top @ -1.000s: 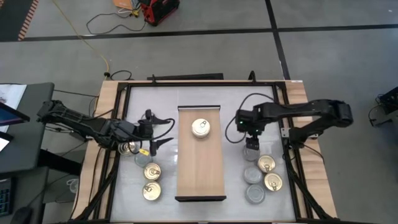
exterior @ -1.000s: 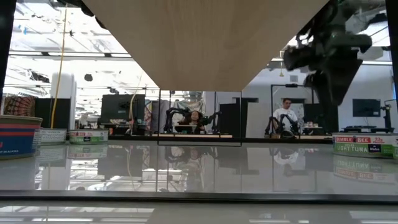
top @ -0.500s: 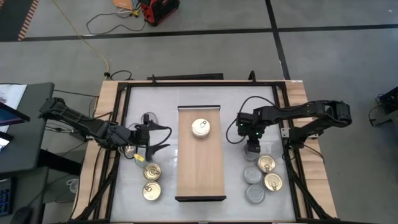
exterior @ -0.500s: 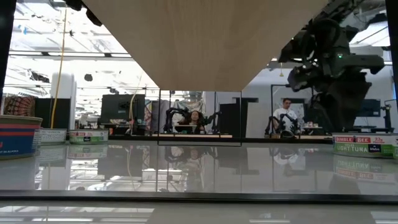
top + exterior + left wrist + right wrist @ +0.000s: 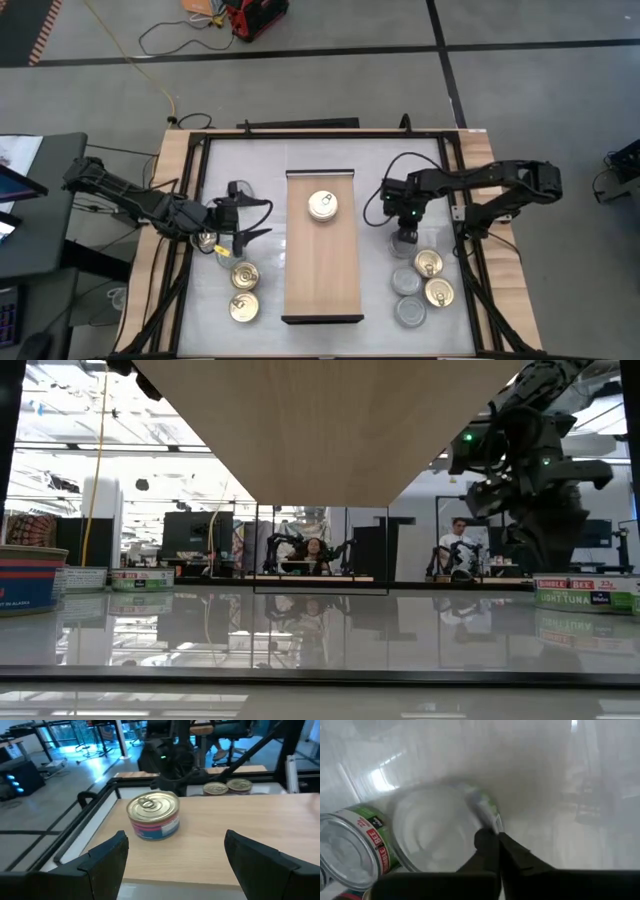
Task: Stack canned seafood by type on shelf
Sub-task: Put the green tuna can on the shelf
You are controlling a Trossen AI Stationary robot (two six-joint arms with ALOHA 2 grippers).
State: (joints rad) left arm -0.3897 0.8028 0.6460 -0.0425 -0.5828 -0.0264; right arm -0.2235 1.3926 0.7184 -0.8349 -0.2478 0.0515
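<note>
The shelf [image 5: 322,270], a light-wood board, lies in the table's middle. One gold-lid can [image 5: 322,205] stands on its far half, seen also in the left wrist view as the gold-lid can [image 5: 152,815]. My left gripper [image 5: 175,855] hovers open and level at the shelf's left side [image 5: 245,225], pointing at that can. My right gripper [image 5: 404,238] points steeply down right of the shelf, shut on a silver-lid can [image 5: 435,830] with a green label. More cans lie to the left [image 5: 243,275] and right [image 5: 428,263] of the shelf. My right gripper meets the silver-lid can at its rim [image 5: 487,815], on the side nearest the fingers. The two shut fingers [image 5: 487,845] come from above, pointing steeply down, and close on the rim edge. The can looks tilted and blurred; whether it is off the table I cannot tell.
Several cans sit close together near my right gripper [image 5: 406,281] [image 5: 438,292] [image 5: 410,312]. Two gold-lid cans lie near-left [image 5: 242,307], and one sits under the left arm [image 5: 207,240]. A dark frame rail [image 5: 468,240] runs along the table's sides.
My right gripper has come down onto the silver-lid can right of the shelf and shut on its rim.
</note>
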